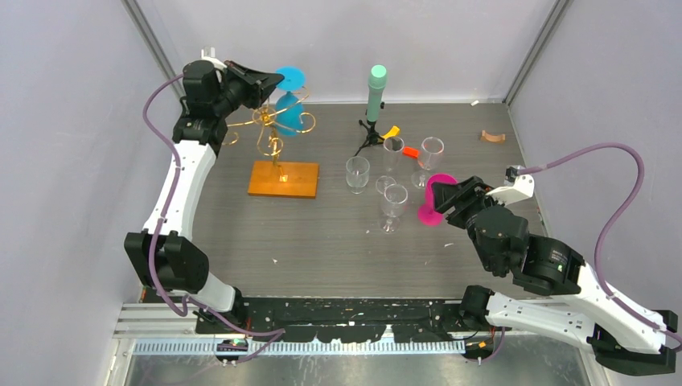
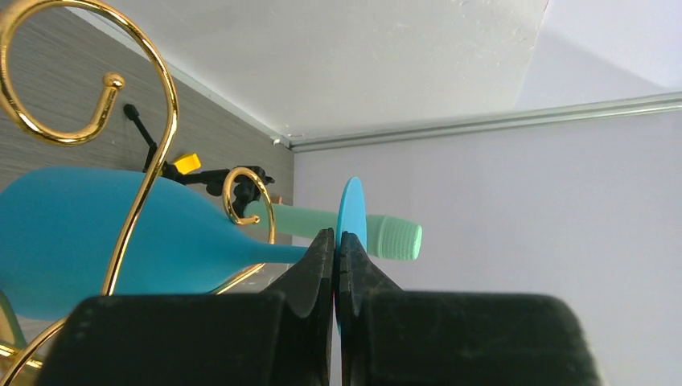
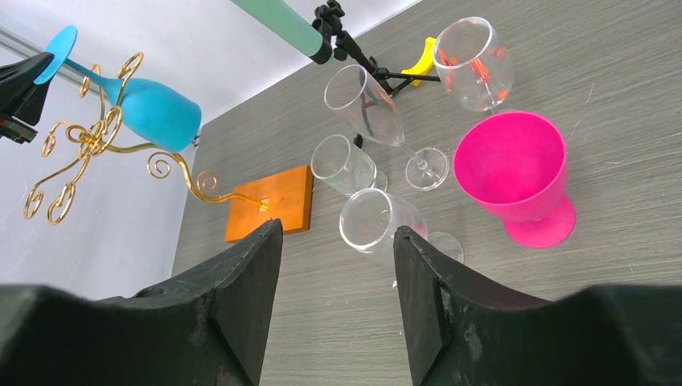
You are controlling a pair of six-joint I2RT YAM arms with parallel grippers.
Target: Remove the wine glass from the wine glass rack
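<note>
Top external view shows you the left arm (image 1: 181, 185) stretched to the far left corner of the desk (image 1: 322, 249), where the wine glass rack (image 1: 283, 178) stands. The wine glass (image 1: 288, 115), a matte blue one, sits high among the rack's gold scroll arms. It is upside down, with its round foot up and its bowl down. Your left jaws are pressed together on the thin edge of that foot. In the left wrist view the blue disc runs down between the two black fingers, and the stem leads off past a gold curl to the bowl. You cannot tell from these views whether the glass rests on the wire.

Your right arm (image 1: 555, 265) hangs over the right half of the desk, well apart from the rack. Its jaws are spread and hold nothing. Just ahead of them stands a pink goblet (image 3: 511, 169), upright. Beyond it is a cluster of clear glasses (image 3: 378, 108), and a mint-green cylinder (image 1: 376, 84) on a black tripod stands near the back edge.
</note>
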